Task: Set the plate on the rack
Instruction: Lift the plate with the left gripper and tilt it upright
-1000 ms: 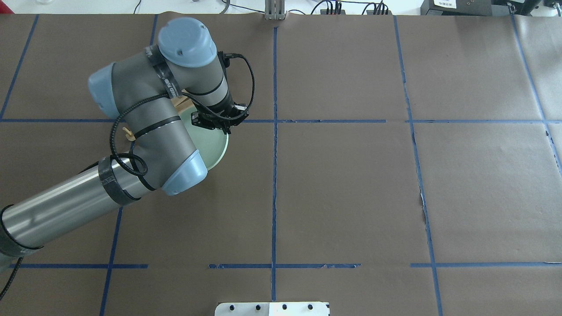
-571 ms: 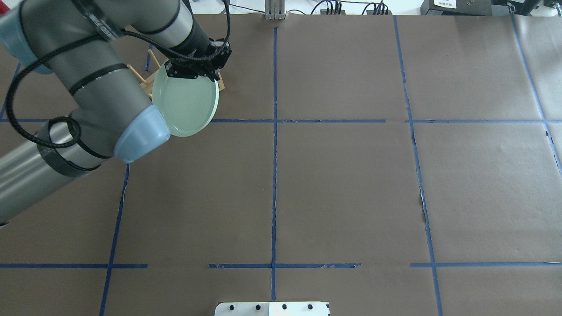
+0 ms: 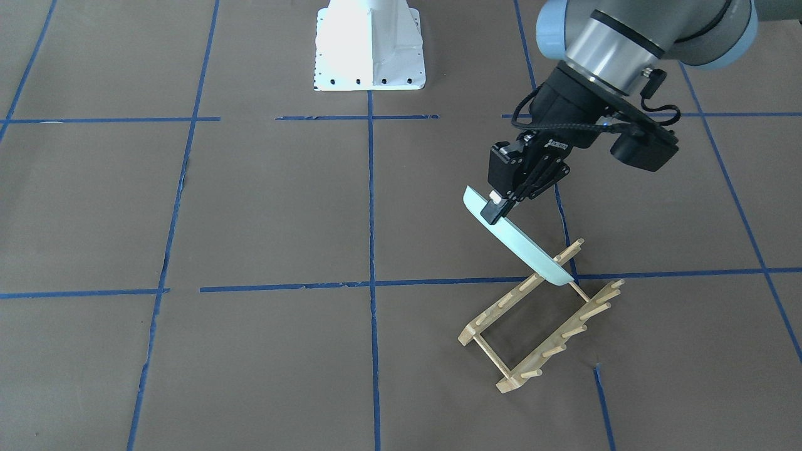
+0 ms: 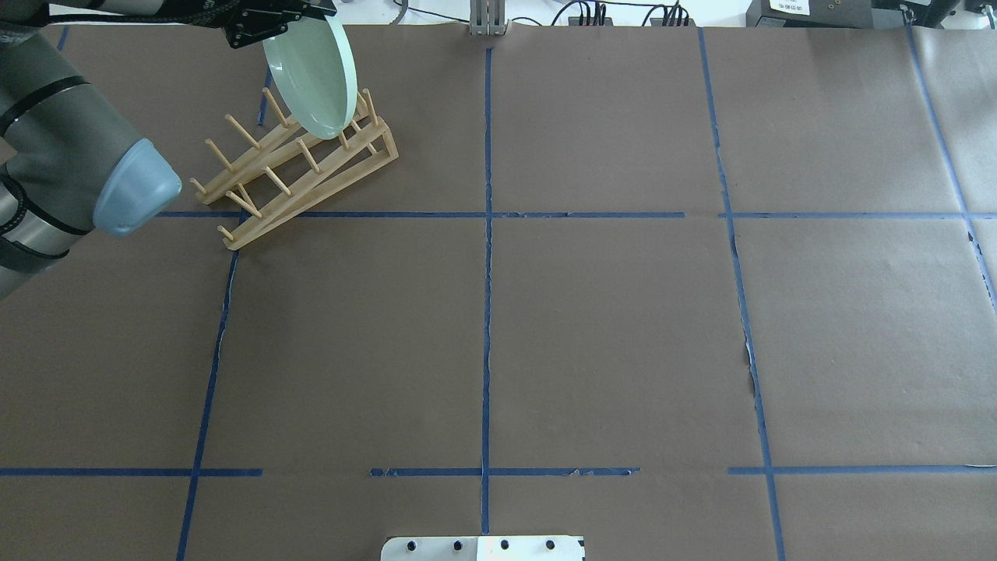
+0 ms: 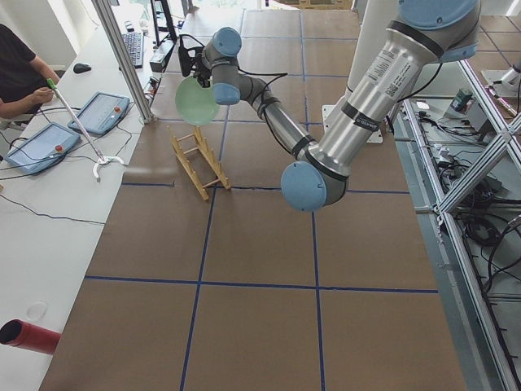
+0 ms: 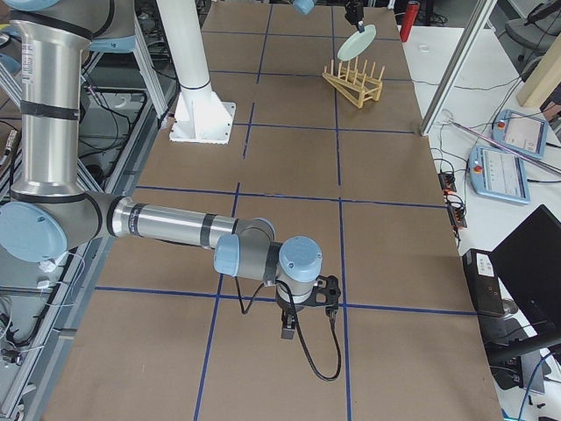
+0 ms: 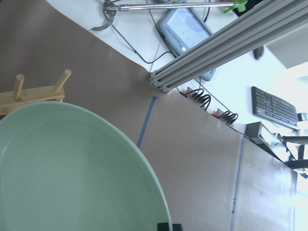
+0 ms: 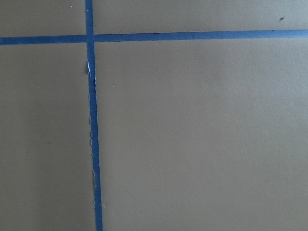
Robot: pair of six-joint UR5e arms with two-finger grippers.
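Note:
My left gripper (image 3: 498, 210) is shut on the rim of the pale mint-green plate (image 3: 527, 248). It holds the plate tilted on edge, above the end of the light-wood rack (image 3: 539, 326). The plate's lower edge is near the end pegs; I cannot tell if it touches. In the overhead view the plate (image 4: 311, 74) hangs over the rack's (image 4: 296, 171) far end below the gripper (image 4: 273, 19). The left wrist view is filled at its lower left by the plate (image 7: 72, 173), with two rack pegs (image 7: 29, 91) behind. My right gripper (image 6: 307, 307) shows only in the exterior right view, low over the table; I cannot tell its state.
The white robot base (image 3: 369, 50) stands at the near middle edge of the table. An aluminium post (image 4: 487, 19) rises at the far edge, close to the rack. Tablets (image 5: 49, 142) and an operator's arm (image 5: 20, 90) are beyond that edge.
My left arm has lifted the plate higher, carried it toward the far edge, and tilted it from flat to on edge over the rack, which now shows in full.

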